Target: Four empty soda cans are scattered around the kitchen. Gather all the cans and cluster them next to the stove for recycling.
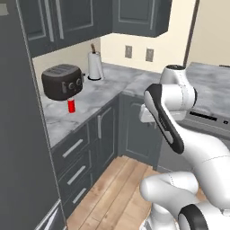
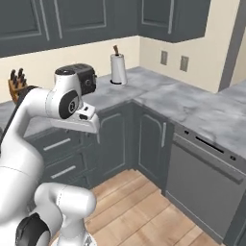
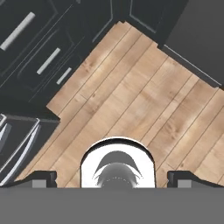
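Looking down at the wood floor (image 3: 131, 96) with my fingers (image 3: 43, 178) spread wide and empty, I see the red can (image 1: 71, 105) upright on the bench (image 1: 96, 92), around ten o'clock from my hand, just before the toaster oven (image 1: 63, 81).

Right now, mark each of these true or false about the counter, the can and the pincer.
1. A red soda can stands upright on the marble counter, in front of the toaster oven. True.
2. The pincer is shut on the can. False: it is open and empty, above the wooden floor.
3. A paper towel roll stands on the counter near the corner. True.
4. The can lies on its side. False: it is upright.
5. A knife block sits on the counter. True.
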